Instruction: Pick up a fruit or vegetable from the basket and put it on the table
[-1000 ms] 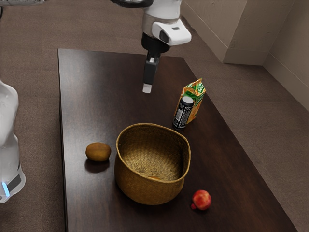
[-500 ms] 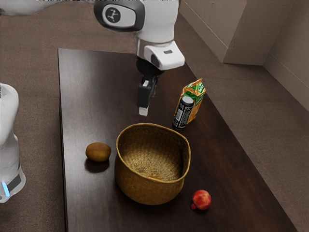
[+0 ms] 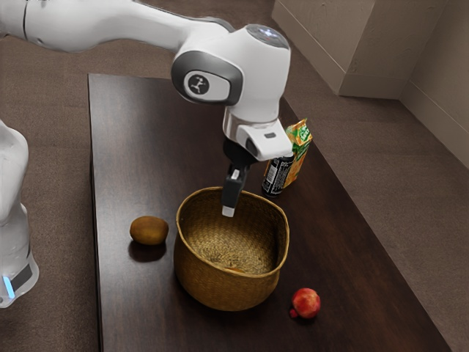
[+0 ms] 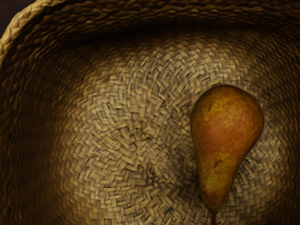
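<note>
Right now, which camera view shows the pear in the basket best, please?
The wrist view, since it looks down into the basket and shows the pear from rounded end to stem. In the exterior view, the near basket wall hides most of it, though a small orange patch peeks out.

Bent arm, end effector downward

1. Gripper over the woven basket.
2. Brown oval item on the bench, exterior view's left of the basket; red fruit, right.
3. Black can upright beside the orange-green carton.
</note>
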You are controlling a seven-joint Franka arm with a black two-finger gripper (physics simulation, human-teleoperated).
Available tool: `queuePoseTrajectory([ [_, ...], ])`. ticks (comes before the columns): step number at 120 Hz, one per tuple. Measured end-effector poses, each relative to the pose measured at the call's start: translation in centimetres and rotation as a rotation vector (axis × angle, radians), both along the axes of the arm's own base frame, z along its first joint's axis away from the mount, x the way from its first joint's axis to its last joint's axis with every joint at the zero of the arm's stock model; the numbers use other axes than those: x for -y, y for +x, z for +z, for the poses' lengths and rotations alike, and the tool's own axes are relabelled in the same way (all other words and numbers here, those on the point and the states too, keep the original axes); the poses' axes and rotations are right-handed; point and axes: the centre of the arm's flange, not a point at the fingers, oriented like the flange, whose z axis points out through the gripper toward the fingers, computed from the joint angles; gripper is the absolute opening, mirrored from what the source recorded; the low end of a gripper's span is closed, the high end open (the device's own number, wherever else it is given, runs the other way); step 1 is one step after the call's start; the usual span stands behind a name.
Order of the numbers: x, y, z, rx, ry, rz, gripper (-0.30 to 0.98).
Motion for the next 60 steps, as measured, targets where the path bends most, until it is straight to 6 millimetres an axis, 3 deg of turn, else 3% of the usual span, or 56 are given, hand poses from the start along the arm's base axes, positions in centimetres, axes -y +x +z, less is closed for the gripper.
queuePoseTrajectory([
  [14,0.9,-0.1,-2.0,0.004,0.001,-0.015,0.69],
  [60,2.0,-0.2,-5.1,0.023,-0.007,-0.035,0.69],
])
